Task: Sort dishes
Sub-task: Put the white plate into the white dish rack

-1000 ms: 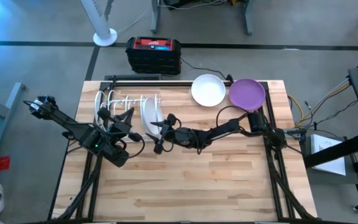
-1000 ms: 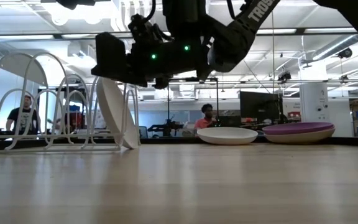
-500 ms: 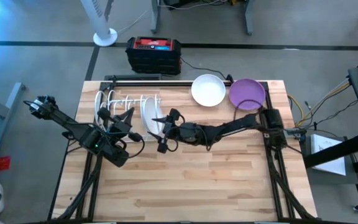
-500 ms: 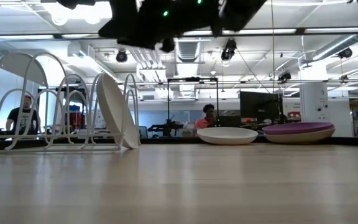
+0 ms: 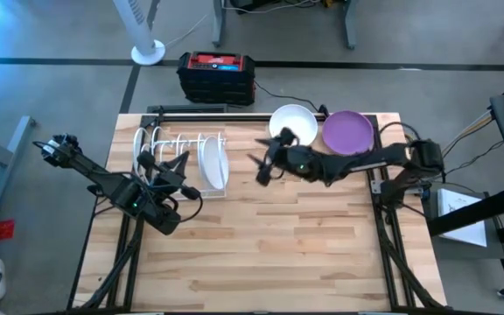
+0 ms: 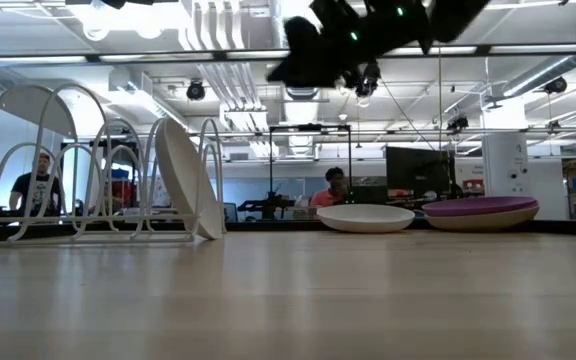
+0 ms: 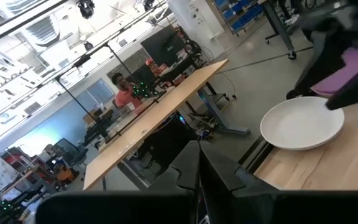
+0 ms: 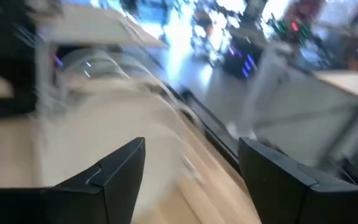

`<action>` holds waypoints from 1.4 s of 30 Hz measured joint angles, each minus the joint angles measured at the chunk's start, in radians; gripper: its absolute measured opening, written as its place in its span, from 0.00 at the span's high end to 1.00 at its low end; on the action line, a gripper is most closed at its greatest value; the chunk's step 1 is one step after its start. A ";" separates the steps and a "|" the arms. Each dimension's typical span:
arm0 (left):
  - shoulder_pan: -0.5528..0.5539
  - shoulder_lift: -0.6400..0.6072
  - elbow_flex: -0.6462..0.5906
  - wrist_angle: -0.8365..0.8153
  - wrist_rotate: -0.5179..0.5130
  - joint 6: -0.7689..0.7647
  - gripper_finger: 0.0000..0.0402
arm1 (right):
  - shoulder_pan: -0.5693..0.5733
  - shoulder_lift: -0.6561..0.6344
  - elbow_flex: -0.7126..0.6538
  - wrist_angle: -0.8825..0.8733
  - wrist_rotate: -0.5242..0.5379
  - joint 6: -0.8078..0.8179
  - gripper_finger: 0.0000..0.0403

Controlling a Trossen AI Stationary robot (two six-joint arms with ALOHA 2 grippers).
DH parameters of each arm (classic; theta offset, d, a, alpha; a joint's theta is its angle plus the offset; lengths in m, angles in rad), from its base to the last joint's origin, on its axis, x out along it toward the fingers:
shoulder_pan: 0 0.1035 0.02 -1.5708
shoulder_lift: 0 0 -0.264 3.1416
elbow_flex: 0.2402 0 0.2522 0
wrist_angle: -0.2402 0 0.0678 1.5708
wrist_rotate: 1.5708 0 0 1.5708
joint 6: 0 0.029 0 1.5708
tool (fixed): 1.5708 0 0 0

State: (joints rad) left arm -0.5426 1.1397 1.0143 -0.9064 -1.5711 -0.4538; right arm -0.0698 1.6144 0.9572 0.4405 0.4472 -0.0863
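My right gripper (image 5: 267,156) has pulled back from the rack (image 5: 166,149) since a second ago; it was at the white plate (image 5: 214,164) there, and now it hangs in the air just in front of the white bowl (image 5: 293,126), well apart from the rack. Its fingers (image 8: 110,180) are spread wide with nothing between them. The plate has stayed where it was, standing on edge at the rack's right end, leaning against the wire loops; the low view shows its lower rim on the table (image 5: 261,254). The white bowl sits flat near the table's far edge, and the purple plate (image 5: 348,131) lies just beside it on the right, partly crossed by my right arm (image 5: 357,163). In the low view the two dishes sit side by side, white on the left and purple on the right.

My left gripper (image 5: 169,166) waits raised beside the rack's near side, unmoved. Its fingers (image 7: 194,180) show pressed together, empty.

Beyond the table's far edge a black and red box (image 5: 216,76) stands on the floor, with a white fan base (image 5: 147,52) to its left. Its label is too small for me to read. In the low view a person (image 6: 330,186) sits at a desk far behind the table, and another person (image 6: 38,185) shows through the rack's loops.
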 joint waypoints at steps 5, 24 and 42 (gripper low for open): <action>0.001 0.001 0.001 0.007 0.000 0.000 1.00 | -0.127 -0.073 -0.081 -0.199 -0.011 0.094 0.39; 0.004 0.002 0.000 0.009 0.000 0.000 1.00 | -0.432 0.004 -0.101 -0.518 -0.505 0.024 0.44; 0.004 0.002 -0.001 0.009 0.000 0.000 1.00 | -0.525 0.096 -0.094 -0.557 -0.472 -0.162 0.44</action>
State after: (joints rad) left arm -0.5385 1.1416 1.0134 -0.8978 -1.5711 -0.4537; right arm -0.5947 1.7107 0.8635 -0.1165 -0.0245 -0.2485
